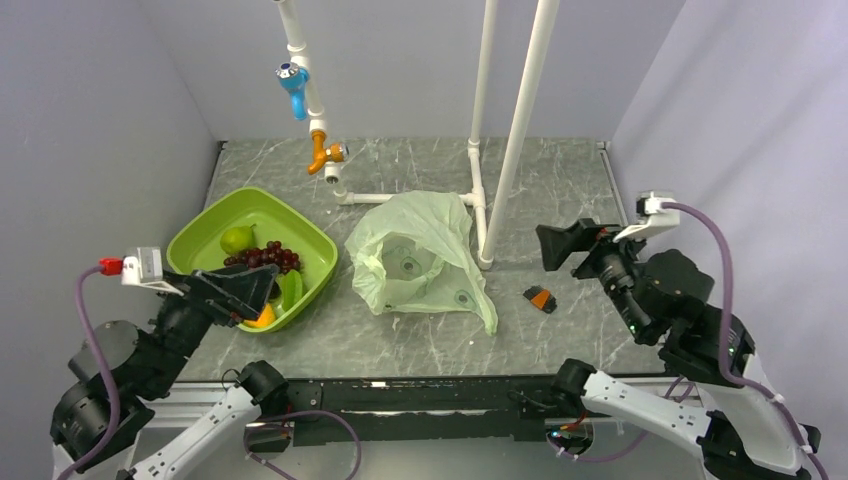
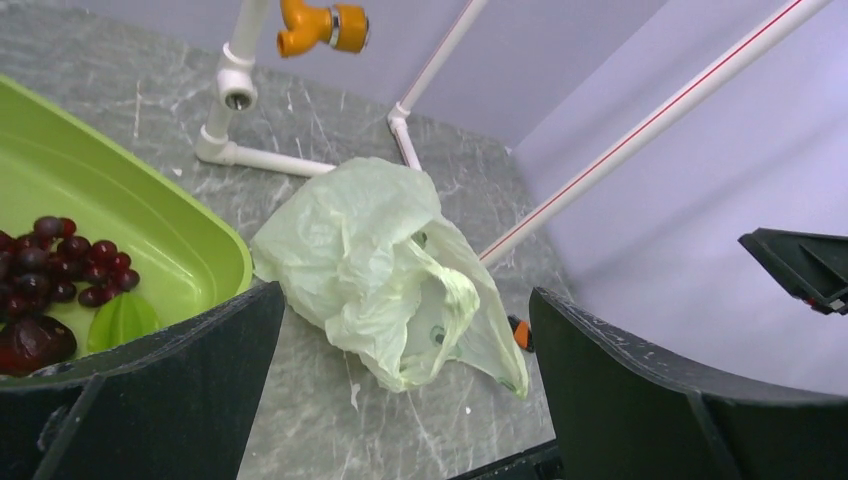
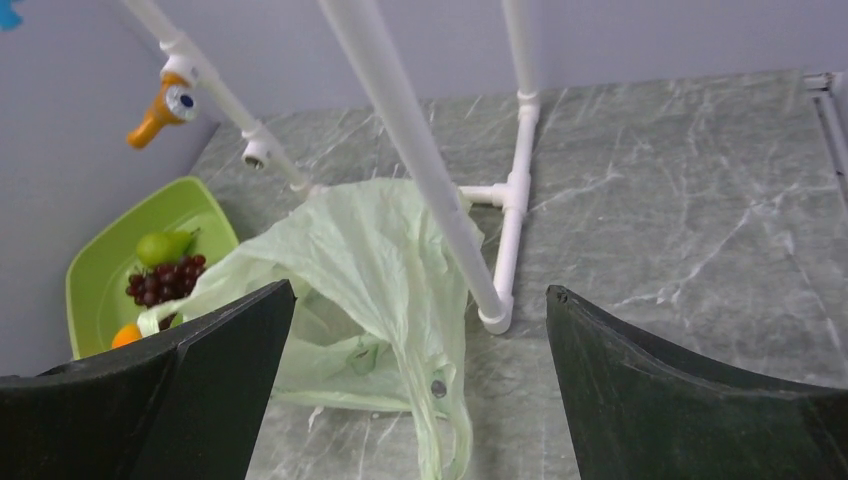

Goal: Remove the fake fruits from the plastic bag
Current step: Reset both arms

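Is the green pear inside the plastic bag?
No, the green pear sits in the lime-green tray next to the grape bunch, apart from the plastic bag.

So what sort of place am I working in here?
Most likely a lab test booth, not a real kitchen: plain grey walls box in a marble-look table, a white pipe frame carries plastic taps, and toy fruit sits in a green tray.
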Controlling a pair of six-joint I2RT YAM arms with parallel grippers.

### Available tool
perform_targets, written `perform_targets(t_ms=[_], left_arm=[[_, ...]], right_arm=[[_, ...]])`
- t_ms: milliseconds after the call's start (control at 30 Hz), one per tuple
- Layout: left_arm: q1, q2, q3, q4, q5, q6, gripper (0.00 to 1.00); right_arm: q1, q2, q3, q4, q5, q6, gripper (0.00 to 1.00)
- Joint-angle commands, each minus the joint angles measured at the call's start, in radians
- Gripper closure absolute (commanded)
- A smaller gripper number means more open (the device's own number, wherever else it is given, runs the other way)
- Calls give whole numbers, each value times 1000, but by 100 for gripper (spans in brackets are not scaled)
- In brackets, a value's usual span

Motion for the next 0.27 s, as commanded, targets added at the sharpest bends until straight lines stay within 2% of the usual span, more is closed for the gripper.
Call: perform_targets(t_ms=[0,167,233], left_arm=[[-4,62,80,5,-45,50,1],[-4,132,130,-33,-50,61,1],[-3,146,132,-46,-55,48,1]], right_arm=[[1,-19,72,-60,116,-2,0],[0,-54,22,-36,122,5,0],[-1,-41,21,-70,170,36,0]])
